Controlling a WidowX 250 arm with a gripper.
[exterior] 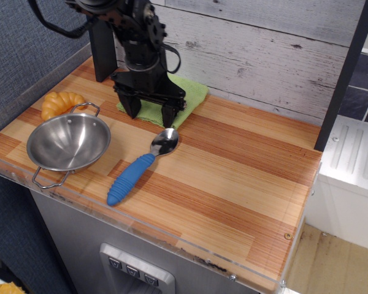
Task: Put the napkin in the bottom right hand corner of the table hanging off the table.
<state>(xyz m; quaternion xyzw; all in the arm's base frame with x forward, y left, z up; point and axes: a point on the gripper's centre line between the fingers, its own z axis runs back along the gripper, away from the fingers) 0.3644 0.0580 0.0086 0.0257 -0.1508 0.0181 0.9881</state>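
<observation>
gripper [151, 113]: jaws spread wide, tips down on the napkin [193, 96], gripping nothing
napkin: table's [233, 177] 11 o'clock

Spread claw [150, 112] down on napkin [190, 95]

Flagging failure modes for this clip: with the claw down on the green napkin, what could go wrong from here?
The claw straddles only the napkin's near edge, so the cloth may slip free when lifted. The spoon lies just in front; dragging the napkin toward the table's near right corner could knock it.
</observation>
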